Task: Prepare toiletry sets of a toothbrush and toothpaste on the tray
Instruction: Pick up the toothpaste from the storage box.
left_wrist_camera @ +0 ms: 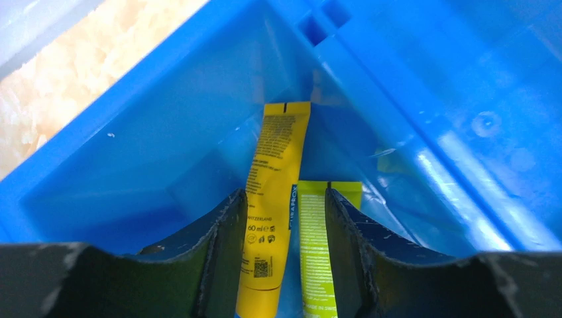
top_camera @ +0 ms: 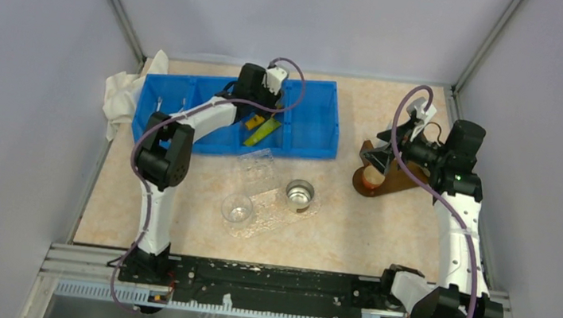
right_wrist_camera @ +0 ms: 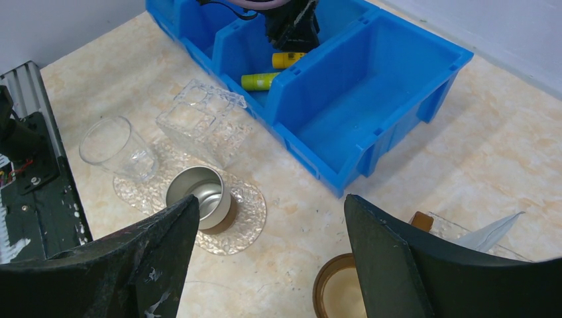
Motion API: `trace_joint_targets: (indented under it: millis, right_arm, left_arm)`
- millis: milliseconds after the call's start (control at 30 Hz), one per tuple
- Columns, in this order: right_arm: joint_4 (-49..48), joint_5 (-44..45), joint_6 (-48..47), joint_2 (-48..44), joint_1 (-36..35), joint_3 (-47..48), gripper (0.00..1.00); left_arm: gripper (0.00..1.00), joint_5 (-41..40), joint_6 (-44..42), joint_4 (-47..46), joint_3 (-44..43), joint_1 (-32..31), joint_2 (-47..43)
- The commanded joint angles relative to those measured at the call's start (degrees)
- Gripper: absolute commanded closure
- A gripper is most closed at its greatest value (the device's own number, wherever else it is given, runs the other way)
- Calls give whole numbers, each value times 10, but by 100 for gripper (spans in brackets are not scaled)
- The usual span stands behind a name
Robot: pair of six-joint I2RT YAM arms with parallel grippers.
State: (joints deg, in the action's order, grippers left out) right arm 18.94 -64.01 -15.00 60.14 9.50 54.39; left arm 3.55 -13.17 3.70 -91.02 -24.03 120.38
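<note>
A yellow toothpaste tube [left_wrist_camera: 275,152] and a green toothpaste tube [left_wrist_camera: 313,245] lie side by side in the middle compartment of the blue divided bin [top_camera: 318,123]. My left gripper [left_wrist_camera: 283,195] is lowered into that compartment, open, with one finger on each side of the yellow tube. The tubes also show in the top view [top_camera: 259,126] and in the right wrist view [right_wrist_camera: 289,59]. Thin pale toothbrushes [top_camera: 159,103] lie in the bin's left compartment. My right gripper [right_wrist_camera: 270,202] is open and empty, above a brown dish [right_wrist_camera: 335,285] at the right.
A clear textured tray [top_camera: 268,209] at the table's middle carries a metal cup [top_camera: 299,195] and a glass cup [top_camera: 237,208]. A clear divided box [top_camera: 255,164] stands between it and the bin. A white cloth [top_camera: 122,93] lies left of the bin.
</note>
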Motion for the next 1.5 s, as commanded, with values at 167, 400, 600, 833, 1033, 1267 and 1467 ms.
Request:
trace_joint_targets:
  millis: [167,400,600,833,1033,1267,1467]
  right_arm:
    - [-15,-10,-10,2,-5,5,20]
    - [-15,-11,-10,1,-5,5,20]
    - [-15,-11,-11,0,-5,5,20]
    - [-14,-11,-10,1,-4,5,20]
    - [-14,-11,-11,0,-4,6,20]
    - [-14,-12,-11,0,-5,6,20]
    - [-13,-12,-11,0,-4,7,20]
  left_arm:
    - [45,-52,-31,77,-66,0,54]
    - [43,-52,-29,128,-106,1,87]
    - [44,-49,-32,155,-123,0,108]
    - [57,-48,-33,178,-143,1,127]
    - [79,-43,-23,182,-147,1,116]
    - [100,-45,-5,146,-106,1,51]
    - [100,-32,7,90,-39,1,-25]
